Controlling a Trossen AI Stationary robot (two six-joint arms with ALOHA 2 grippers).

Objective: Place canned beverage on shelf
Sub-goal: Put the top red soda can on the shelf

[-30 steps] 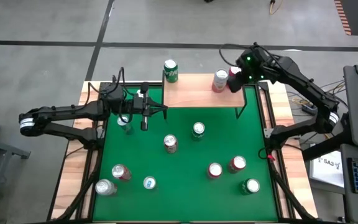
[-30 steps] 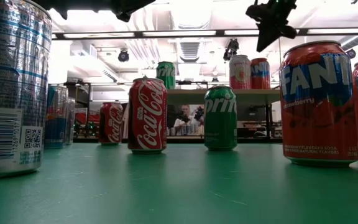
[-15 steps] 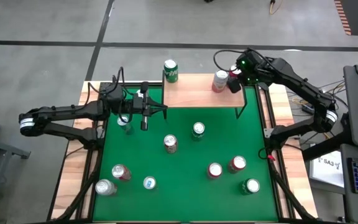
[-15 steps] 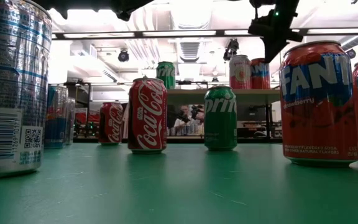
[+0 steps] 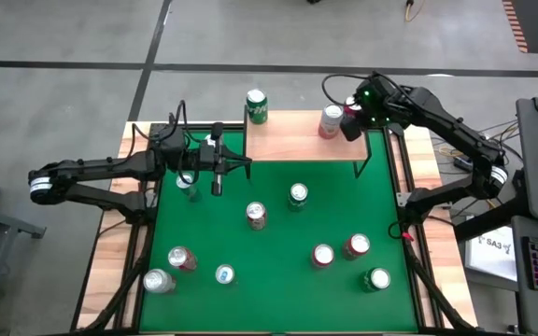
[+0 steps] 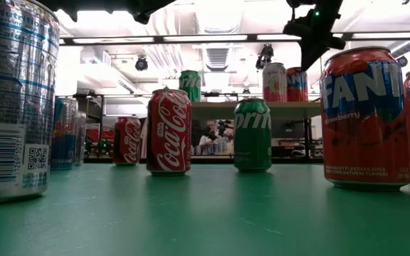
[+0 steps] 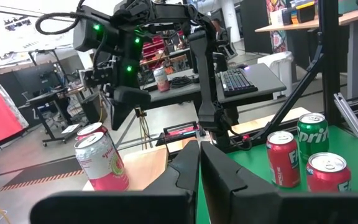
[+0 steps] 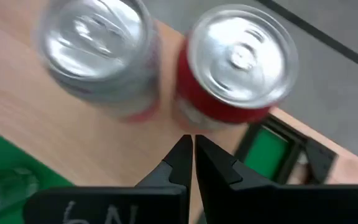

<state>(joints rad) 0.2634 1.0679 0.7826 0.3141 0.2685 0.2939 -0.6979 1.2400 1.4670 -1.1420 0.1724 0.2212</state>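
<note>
1. Red can [image 5: 351, 122] stands on the shelf [image 5: 297, 140], upper right of the high view, beside a pink can [image 5: 331, 120].
2. Right gripper [image 5: 355, 112] hovers above it, jaws together, empty.
3. Left gripper [image 5: 217, 187], jaws together, hangs over the worktop [image 5: 278, 271] centre left.

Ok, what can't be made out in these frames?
- High view: the right gripper covers the red can on the shelf.
- Low view: both arms are cut off by the top edge.
- Right wrist view: both can labels are unreadable, seen from above; the pink can is blurred.
</note>
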